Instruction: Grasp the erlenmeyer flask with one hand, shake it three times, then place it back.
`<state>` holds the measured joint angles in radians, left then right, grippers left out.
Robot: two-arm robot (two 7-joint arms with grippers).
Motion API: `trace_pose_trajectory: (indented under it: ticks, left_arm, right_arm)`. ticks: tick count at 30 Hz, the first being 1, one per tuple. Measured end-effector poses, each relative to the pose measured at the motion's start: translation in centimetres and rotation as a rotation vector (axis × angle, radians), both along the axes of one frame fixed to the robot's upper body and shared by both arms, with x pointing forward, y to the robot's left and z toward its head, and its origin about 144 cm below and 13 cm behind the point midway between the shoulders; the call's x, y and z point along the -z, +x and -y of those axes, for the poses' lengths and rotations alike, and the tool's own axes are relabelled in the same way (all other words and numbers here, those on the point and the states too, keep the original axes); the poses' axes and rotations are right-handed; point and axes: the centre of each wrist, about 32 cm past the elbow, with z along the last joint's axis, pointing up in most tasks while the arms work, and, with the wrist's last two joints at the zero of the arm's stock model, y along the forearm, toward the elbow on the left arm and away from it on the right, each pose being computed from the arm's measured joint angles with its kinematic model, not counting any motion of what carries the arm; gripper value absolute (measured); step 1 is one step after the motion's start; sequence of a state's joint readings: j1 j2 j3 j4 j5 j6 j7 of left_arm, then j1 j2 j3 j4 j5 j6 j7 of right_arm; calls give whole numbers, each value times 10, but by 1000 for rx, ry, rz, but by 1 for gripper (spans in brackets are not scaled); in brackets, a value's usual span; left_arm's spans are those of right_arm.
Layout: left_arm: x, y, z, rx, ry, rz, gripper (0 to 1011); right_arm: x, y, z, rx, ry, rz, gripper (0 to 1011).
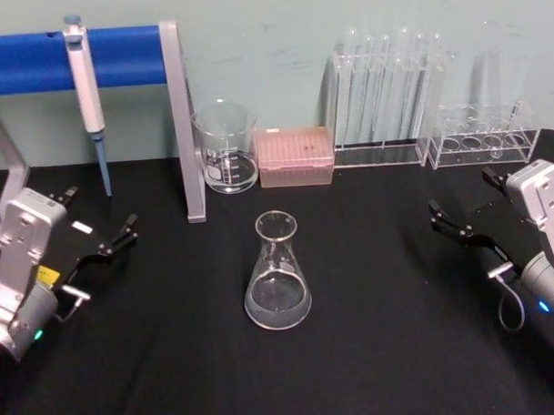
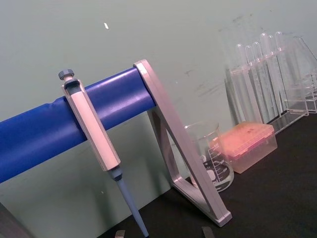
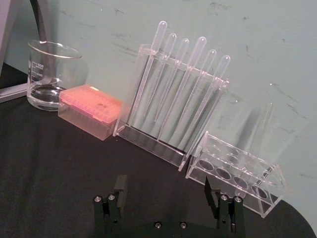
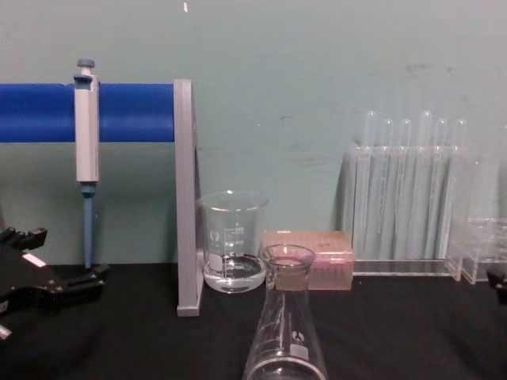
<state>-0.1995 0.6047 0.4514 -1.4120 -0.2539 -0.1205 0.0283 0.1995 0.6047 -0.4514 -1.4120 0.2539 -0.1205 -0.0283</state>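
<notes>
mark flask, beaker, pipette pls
flask (image 1: 278, 285), head view, on its wide lower body.
beaker (image 1: 226, 147), head view, on the front of its glass wall.
pipette (image 1: 86, 87), head view, on its grey handle.

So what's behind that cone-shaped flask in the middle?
Behind the flask stand a glass beaker and a pink box, by the wall. In the chest view the flask's neck covers part of the box.
</notes>
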Motion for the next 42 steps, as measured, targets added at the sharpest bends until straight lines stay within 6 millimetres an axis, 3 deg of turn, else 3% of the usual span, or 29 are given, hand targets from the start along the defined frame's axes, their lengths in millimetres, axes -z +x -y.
trace_pose_trajectory:
  ticks: [29,42]
  left_arm:
    - [0,0,0,0,0,0,1001]
    - [0,0,0,0,0,0,1001]
  right_arm:
    - [0,0,1,-4,6,-1,1003]
    - [-12,-5,5,-130,141,-87,1003]
